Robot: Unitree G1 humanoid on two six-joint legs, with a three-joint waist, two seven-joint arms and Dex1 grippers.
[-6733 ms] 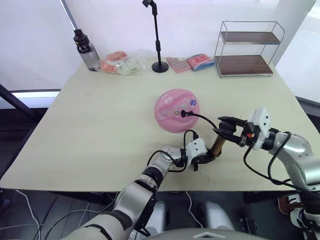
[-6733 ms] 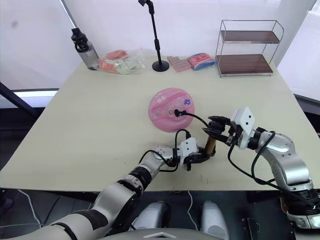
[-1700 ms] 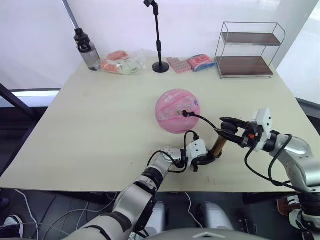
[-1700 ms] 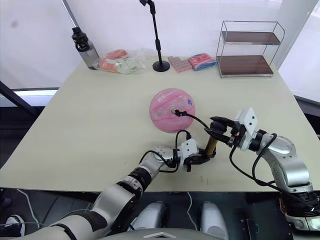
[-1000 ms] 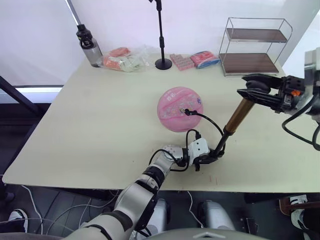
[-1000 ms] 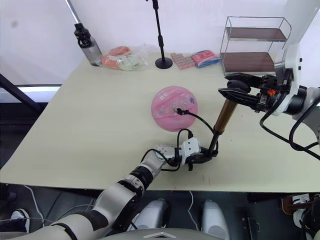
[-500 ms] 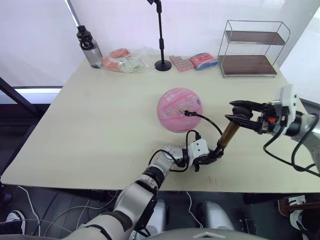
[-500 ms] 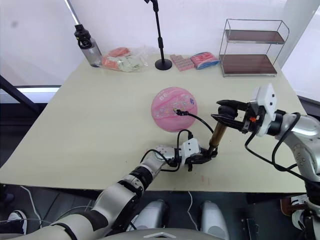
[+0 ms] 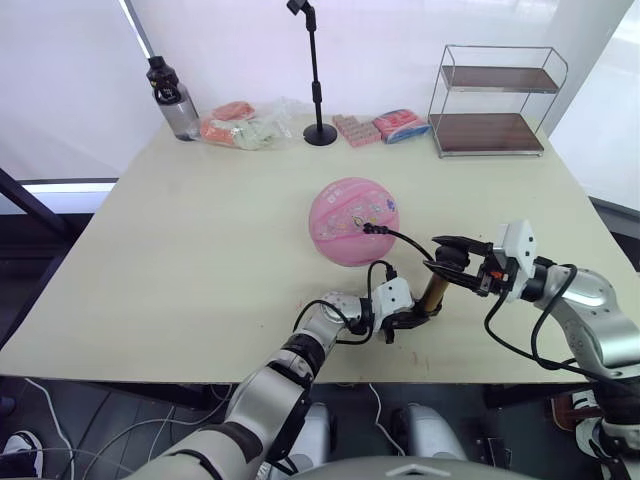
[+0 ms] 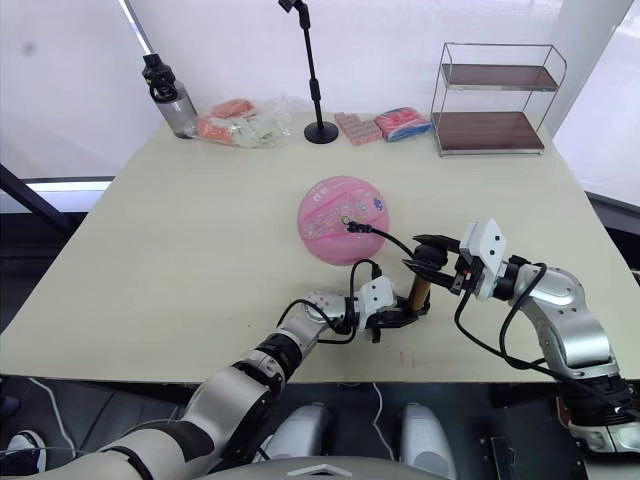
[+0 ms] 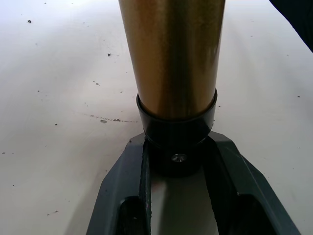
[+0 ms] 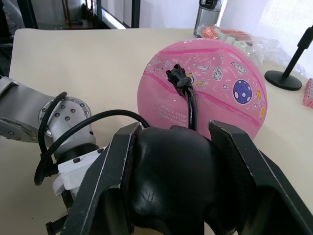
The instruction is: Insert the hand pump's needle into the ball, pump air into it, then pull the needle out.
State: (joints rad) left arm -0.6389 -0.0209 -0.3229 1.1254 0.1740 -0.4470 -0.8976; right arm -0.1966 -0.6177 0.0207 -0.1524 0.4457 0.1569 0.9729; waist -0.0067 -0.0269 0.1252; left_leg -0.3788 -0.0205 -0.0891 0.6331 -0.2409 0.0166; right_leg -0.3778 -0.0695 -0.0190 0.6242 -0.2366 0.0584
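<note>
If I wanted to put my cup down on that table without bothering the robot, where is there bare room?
The wide bare stretch of table left of the ball, in front of the bottle, is free. Bare room also lies between the ball and the wire shelf. The front middle is crowded: both grippers hold the hand pump there.
</note>
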